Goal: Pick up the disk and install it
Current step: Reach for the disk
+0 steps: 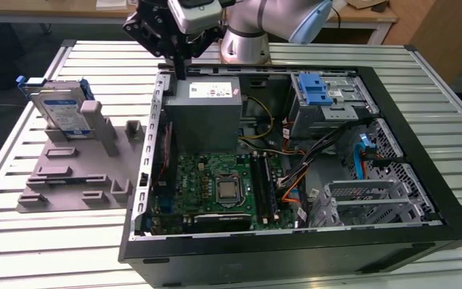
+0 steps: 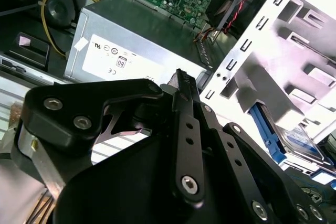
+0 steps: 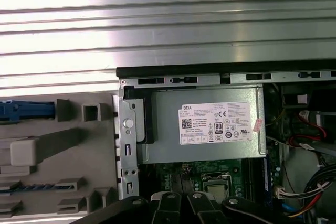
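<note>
While the end effector [image 1: 181, 75] is hanging over the rear edge of the open computer case [image 1: 295, 265], its fingers are pressing together with nothing pinched between them, as the first wrist view shows them lying side by side. It is hovering just above the grey power-supply box [image 1: 207, 114], near that box's white sticker, and it is touching nothing. The disk [image 1: 58, 111] is standing upright in its blue carrier in a slot of the grey holder block [image 1: 79, 174], which is lying on the slatted metal surface [image 1: 55, 253] at the exterior view's left, just beside the case and well apart from the end effector. The case is lying on its side with its interior facing up, so the green motherboard [image 1: 215, 186] is showing below the power-supply box. A blue ridged latch [image 1: 315, 93] is sitting on the metal bay at the far corner, toward the exterior view's right, and a perforated drive cage [image 1: 375, 198] is occupying the near corner on that side. Coloured cables are running between the motherboard and the cage.
</note>
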`<state>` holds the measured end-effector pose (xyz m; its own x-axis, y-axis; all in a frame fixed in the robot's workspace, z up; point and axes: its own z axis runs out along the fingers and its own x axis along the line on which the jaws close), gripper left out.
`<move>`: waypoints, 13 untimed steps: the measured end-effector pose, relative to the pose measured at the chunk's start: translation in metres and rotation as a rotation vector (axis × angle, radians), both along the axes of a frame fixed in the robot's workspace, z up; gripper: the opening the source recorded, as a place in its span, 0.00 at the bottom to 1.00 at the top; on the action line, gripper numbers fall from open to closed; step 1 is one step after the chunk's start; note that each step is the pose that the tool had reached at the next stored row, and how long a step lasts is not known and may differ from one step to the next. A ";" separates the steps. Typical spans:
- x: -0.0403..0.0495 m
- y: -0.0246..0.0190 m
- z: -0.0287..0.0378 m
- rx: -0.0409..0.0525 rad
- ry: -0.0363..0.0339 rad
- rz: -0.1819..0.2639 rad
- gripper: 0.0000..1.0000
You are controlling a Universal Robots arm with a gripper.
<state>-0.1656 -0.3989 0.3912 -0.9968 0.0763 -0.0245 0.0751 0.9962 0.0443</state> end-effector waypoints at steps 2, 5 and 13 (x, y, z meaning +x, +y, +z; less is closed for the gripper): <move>-0.0010 0.0000 -0.0001 0.0000 0.0000 0.000 0.11; -0.0024 0.0000 -0.0002 0.0000 0.0000 0.000 0.11; -0.0071 0.0000 -0.0007 0.0000 0.0000 0.000 0.11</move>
